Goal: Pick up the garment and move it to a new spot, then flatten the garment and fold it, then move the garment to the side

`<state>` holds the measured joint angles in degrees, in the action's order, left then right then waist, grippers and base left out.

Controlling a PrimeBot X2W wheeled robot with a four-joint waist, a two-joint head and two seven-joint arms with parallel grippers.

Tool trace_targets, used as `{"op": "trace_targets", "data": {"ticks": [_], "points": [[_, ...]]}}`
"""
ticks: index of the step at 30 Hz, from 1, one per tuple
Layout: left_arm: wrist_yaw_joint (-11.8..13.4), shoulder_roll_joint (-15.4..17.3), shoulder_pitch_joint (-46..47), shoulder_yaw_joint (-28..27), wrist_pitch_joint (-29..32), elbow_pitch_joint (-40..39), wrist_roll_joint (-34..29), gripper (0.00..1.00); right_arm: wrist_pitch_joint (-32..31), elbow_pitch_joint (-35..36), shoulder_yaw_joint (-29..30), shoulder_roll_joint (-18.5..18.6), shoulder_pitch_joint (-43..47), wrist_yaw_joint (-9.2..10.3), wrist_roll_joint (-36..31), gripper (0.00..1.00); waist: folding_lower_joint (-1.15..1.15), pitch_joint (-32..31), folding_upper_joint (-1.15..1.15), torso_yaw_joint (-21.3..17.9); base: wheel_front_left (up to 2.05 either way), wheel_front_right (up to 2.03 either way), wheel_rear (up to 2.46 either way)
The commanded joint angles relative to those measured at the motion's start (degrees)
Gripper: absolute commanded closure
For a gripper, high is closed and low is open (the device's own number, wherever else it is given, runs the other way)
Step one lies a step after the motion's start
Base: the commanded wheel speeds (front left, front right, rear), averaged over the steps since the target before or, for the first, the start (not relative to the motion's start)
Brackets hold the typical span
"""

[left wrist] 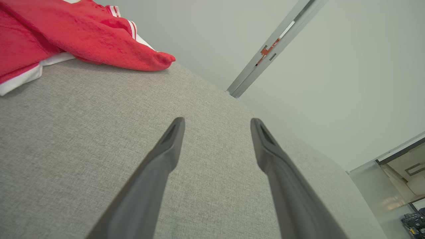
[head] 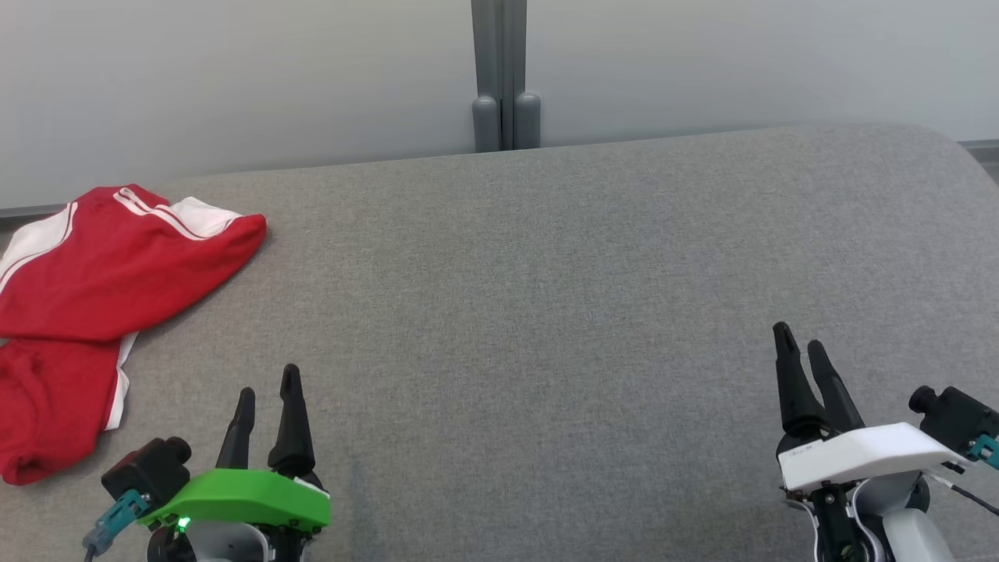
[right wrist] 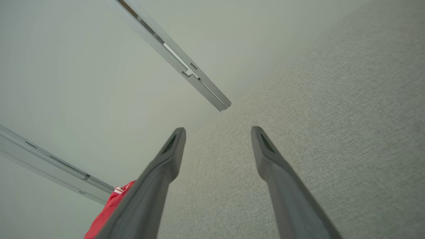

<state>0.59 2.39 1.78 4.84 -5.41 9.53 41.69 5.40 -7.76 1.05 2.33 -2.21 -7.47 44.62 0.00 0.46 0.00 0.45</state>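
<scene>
Grey woven cloth covers the wide padded surface (head: 546, 273), backed by a pale wall (head: 234, 78) with a grey upright post (head: 499, 78) at top centre. Against the left edge of the head view the red garment with white stripes (head: 101, 273) lies crumpled on the cloth. The green-cased left gripper (head: 268, 382) at lower left and the white-cased right gripper (head: 798, 337) at lower right both have their fingers spread wide, holding nothing and apart from the garment.
</scene>
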Motion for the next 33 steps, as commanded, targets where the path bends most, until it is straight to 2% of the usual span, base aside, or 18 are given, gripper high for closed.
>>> {"op": "trace_targets", "data": {"ticks": [1,11,33], "points": [[0.5,0.5,0.0,0.4,-0.7,-0.7,-2.3,0.00,0.7,0.6,-0.4,0.3,0.1,-0.02,-2.6,0.00,0.00,0.0,0.00,0.0,0.00,0.00,0.00],[1.6,1.1,-1.0,1.3,-2.4,-1.2,-9.5,0.00,2.4,-0.3,-2.0,0.4,0.4,-0.02,-11.8,0.00,0.00,-0.2,0.00,0.1,0.00,0.00,0.00],[2.6,1.5,-2.3,2.5,-5.5,0.8,-21.4,0.00,5.5,-2.2,-3.7,0.5,0.7,-0.02,-26.9,0.00,0.00,-0.7,0.00,0.2,0.00,0.00,0.00]]}}
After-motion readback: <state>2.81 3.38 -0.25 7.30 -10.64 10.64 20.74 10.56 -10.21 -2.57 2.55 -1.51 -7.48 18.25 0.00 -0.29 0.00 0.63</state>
